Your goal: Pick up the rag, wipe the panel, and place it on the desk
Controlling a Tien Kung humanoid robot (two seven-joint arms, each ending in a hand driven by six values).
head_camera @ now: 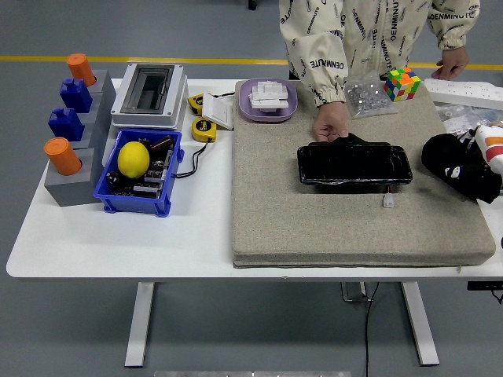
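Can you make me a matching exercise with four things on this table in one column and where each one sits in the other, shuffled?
Things:
1. lemon
2. panel
3. cube
4. rag

Places:
A. far right corner of the mat
B. in the blue bin
C. right edge of the mat
D. middle of the mat, a person's hand at its far edge

Pairs: 1-B, 2-D, 3-A, 4-C

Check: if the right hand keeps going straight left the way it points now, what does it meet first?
Most likely the black panel's right end: the right hand holds the black rag level with it, bare mat between. Height is unclear.
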